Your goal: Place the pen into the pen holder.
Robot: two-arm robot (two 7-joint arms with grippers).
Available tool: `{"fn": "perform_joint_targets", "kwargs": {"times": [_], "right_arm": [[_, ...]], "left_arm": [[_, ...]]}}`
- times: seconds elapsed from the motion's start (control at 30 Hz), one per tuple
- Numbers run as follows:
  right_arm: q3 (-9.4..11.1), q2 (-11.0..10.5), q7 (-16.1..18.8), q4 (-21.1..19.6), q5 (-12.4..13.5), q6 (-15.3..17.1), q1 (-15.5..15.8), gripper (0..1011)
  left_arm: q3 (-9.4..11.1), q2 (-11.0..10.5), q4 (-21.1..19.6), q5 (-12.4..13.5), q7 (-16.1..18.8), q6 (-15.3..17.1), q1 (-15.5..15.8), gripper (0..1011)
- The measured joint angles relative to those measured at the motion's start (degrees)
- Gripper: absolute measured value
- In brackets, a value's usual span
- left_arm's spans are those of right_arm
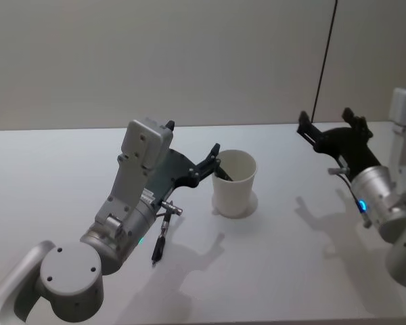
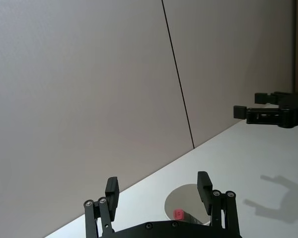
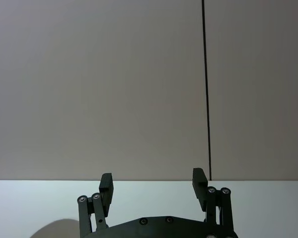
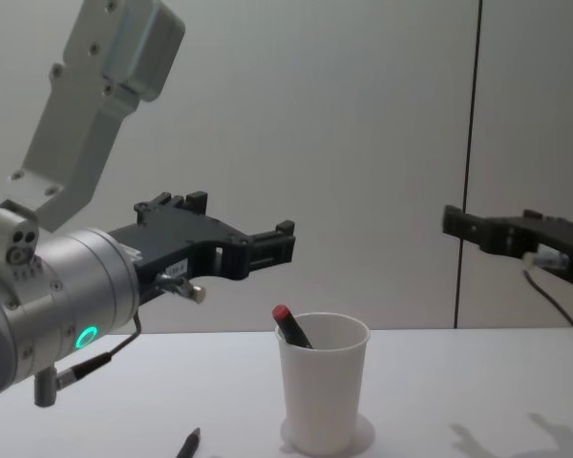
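The pen holder (image 1: 234,187) is a white paper cup standing upright mid-table, also seen from the side (image 4: 323,391). A black pen with a red end (image 4: 288,324) leans inside it, and its red tip (image 2: 178,213) shows in the cup's mouth. My left gripper (image 1: 214,161) hovers open just above the cup's left rim, with nothing between its fingers (image 2: 111,192). My right gripper (image 1: 325,122) is open and raised off to the right, well clear of the cup, with nothing in it (image 3: 152,183).
A second dark pen (image 1: 159,245) lies on the white table (image 1: 291,271) left of the cup, under my left arm; its tip (image 4: 189,444) shows in the chest view. A plain wall stands behind.
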State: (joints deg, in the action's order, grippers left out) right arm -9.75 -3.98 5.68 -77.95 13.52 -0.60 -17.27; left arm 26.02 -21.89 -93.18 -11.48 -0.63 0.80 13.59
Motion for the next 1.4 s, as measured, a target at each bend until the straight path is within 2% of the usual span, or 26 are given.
{"fn": "perform_joint_targets", "kwargs": {"times": [0.37, 0.77, 1.07, 1.4], "right_arm": [[0.98, -1.57, -0.45, -3.29, 0.90, 1.58, 2.85, 1001], [1.38, -2.18, -0.63, -4.61, 1.29, 2.18, 3.99, 1001], [1.51, -2.41, -0.68, -5.07, 1.39, 2.39, 4.40, 1001], [1.59, -2.52, -0.72, -5.31, 1.46, 2.48, 4.60, 1001]], "left_arm": [[0.00, 0.00, 0.00, 0.00, 0.00, 0.00, 0.00, 1004], [-0.12, 0.00, -0.01, -0.35, 0.05, 0.00, -0.16, 1004], [-0.62, -0.14, -0.33, -3.07, 1.12, 0.87, -0.82, 1004], [-1.40, -0.18, -0.49, -7.98, 2.87, 3.79, -1.71, 1004]]}}
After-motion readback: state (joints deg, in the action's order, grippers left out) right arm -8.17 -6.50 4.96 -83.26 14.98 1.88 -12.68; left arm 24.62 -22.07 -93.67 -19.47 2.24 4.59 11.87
